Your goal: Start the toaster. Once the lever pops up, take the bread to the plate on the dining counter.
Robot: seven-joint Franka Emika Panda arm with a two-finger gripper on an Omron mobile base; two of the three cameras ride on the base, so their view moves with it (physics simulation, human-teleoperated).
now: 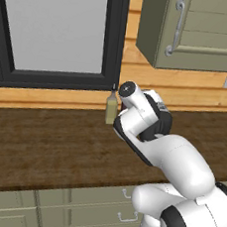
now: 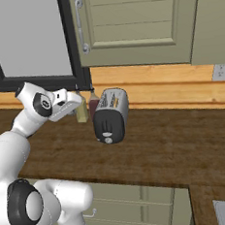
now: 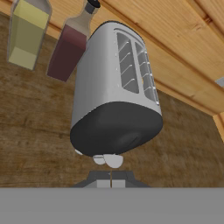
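Silver shell: we see the toaster (image 3: pixel 114 94), dark grey front, two slots.
Gripper (image 3: pixel 111 177): clenched, empty, just before it.

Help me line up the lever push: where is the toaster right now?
The toaster stands on the wood counter against the wall, just right of the dark red bottle, and sits centred in the hand view.
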